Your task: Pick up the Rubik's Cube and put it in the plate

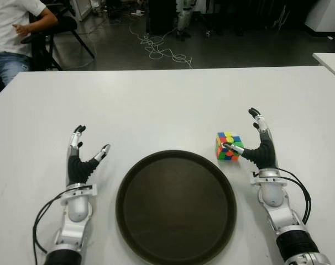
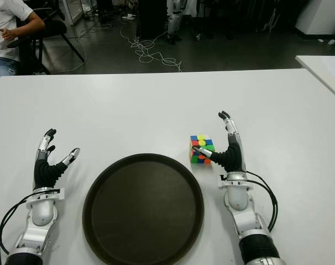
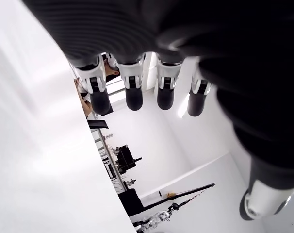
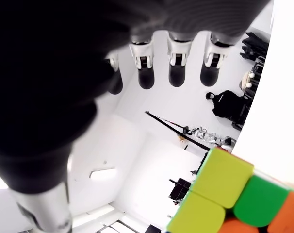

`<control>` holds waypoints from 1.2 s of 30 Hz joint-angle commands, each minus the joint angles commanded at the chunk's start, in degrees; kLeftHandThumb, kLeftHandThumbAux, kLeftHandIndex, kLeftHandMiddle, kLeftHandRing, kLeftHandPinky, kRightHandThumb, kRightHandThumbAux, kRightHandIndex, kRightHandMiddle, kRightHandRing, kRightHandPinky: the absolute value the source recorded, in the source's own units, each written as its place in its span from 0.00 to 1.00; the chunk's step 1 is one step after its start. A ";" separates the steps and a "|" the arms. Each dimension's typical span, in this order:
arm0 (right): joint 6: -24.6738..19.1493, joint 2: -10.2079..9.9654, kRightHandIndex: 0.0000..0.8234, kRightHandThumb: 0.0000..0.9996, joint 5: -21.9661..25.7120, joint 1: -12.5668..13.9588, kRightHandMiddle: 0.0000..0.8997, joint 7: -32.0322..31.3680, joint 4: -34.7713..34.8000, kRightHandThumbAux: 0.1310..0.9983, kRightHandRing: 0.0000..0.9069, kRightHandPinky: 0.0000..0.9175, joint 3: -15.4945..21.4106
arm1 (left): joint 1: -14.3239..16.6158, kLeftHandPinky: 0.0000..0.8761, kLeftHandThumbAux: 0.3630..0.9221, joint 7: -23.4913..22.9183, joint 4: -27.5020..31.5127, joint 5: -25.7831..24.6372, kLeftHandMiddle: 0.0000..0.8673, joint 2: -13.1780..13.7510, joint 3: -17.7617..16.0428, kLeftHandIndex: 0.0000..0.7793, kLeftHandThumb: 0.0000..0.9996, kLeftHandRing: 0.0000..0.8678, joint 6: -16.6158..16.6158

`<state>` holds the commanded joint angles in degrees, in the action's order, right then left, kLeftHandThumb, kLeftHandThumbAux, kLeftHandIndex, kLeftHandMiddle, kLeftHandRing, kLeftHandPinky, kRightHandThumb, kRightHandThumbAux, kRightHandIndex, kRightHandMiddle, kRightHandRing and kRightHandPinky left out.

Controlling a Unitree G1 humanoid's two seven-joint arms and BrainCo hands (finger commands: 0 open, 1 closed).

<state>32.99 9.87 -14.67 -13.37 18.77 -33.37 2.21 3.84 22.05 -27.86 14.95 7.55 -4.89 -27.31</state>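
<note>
The Rubik's Cube (image 1: 228,146) sits on the white table just beyond the right rim of the round dark plate (image 1: 176,206). My right hand (image 1: 250,139) stands beside the cube on its right, fingers straight and spread, thumb tip reaching to the cube's near face. The right wrist view shows the cube (image 4: 234,194) close under the extended fingers, not enclosed by them. My left hand (image 1: 89,148) is open to the left of the plate, fingers up, holding nothing.
The white table (image 1: 156,105) stretches wide beyond the plate. A seated person (image 1: 10,33) is at the far left behind the table. Cables (image 1: 156,49) lie on the floor. Another table's corner (image 1: 330,61) shows at far right.
</note>
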 joint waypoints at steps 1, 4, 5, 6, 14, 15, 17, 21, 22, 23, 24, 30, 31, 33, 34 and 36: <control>-0.06 0.55 0.00 0.00 0.21 -0.91 0.00 0.12 -0.59 0.77 0.00 0.00 0.54 | 0.20 0.00 0.45 0.25 -0.20 0.15 0.00 0.04 -0.06 0.00 0.00 0.00 0.14; 0.32 1.45 0.00 0.00 -0.41 -2.77 0.00 1.31 -2.20 0.78 0.00 0.00 1.16 | 1.61 0.00 0.46 0.50 -2.30 0.03 0.00 0.75 -0.49 0.00 0.00 0.00 0.09; 0.49 1.66 0.00 0.00 -0.57 -3.18 0.00 1.55 -2.57 0.78 0.00 0.00 1.26 | 2.07 0.00 0.46 0.49 -3.04 -0.08 0.00 1.02 -0.60 0.00 0.00 0.00 -0.02; 0.58 2.17 0.00 0.00 -0.64 -3.78 0.00 1.58 -2.86 0.78 0.00 0.00 1.47 | 2.72 0.00 0.47 0.46 -3.80 -0.18 0.00 1.38 -0.73 0.00 0.00 0.00 -0.06; 0.24 7.01 0.00 0.00 -3.22 -7.73 0.00 1.98 -5.69 0.77 0.00 0.00 1.01 | 5.65 0.00 0.54 2.22 -4.24 1.91 0.00 3.31 -0.68 0.00 0.00 0.00 1.38; 0.26 7.90 0.00 0.00 -3.84 -8.51 0.00 2.14 -7.08 0.77 0.00 0.00 0.79 | 6.22 0.00 0.55 2.56 -4.63 2.19 0.00 3.57 -0.64 0.00 0.00 0.00 1.65; 0.48 8.69 0.00 0.00 -4.33 -9.41 0.00 2.39 -8.71 0.77 0.00 0.00 0.56 | 6.69 0.00 0.56 2.91 -4.95 2.40 0.00 3.72 -0.55 0.00 0.00 0.00 1.90; 0.26 11.26 0.00 0.00 -6.29 -11.96 0.00 3.27 -13.34 0.75 0.00 0.00 -0.51 | 8.63 0.01 0.56 2.96 -7.23 2.01 0.00 4.47 -0.74 0.00 0.00 0.00 3.38; 0.16 11.57 0.00 0.00 -6.61 -12.12 0.00 3.34 -13.55 0.74 0.00 0.00 -0.75 | 9.25 0.01 0.56 2.92 -8.27 1.84 0.00 4.72 -0.81 0.00 0.00 0.00 3.62; -0.84 12.27 0.00 0.00 -6.97 -12.23 0.00 2.27 -13.08 0.74 0.00 0.00 -1.17 | 10.86 0.01 0.56 2.91 -11.26 1.55 0.00 5.40 -1.08 0.00 0.00 0.00 4.26; -1.52 12.79 0.00 0.00 -7.18 -12.34 0.00 1.50 -12.83 0.71 0.00 0.00 -1.50 | 12.03 0.01 0.55 2.94 -13.45 1.36 0.00 5.89 -1.26 0.00 0.00 0.00 4.66; -5.63 14.64 0.00 0.00 -7.10 -12.09 0.00 -2.64 -9.90 0.64 0.00 0.01 -2.85 | 15.71 0.02 0.55 3.91 -19.15 1.20 0.00 6.98 -1.06 0.00 0.00 0.00 5.62; -6.79 14.98 0.00 0.00 -7.04 -11.76 0.00 -3.84 -8.52 0.64 0.00 0.01 -3.07 | 16.25 0.02 0.55 4.14 -19.82 1.14 0.00 7.07 -1.03 0.00 0.00 0.00 5.81; -8.72 15.51 0.00 0.00 -6.98 -11.08 0.00 -5.76 -5.99 0.60 0.00 0.02 -3.36 | 17.06 0.03 0.56 4.53 -21.08 0.94 0.00 7.15 -1.02 0.00 0.00 0.00 5.86; -9.57 15.70 0.00 0.00 -6.97 -10.78 0.00 -6.51 -4.87 0.59 0.00 0.02 -3.45 | 17.37 0.05 0.57 4.68 -21.63 0.81 0.01 7.19 -1.02 0.00 0.00 0.02 5.80; -12.08 16.13 0.00 0.00 -7.23 -9.96 0.00 -8.42 -1.30 0.55 0.00 0.02 -3.78 | 17.77 0.08 0.58 5.00 -22.21 0.57 0.04 7.19 -1.04 0.00 0.00 0.05 5.77</control>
<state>20.91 26.00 -21.90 -23.33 10.35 -34.66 -1.57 21.61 27.05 -50.07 15.52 14.74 -5.93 -21.54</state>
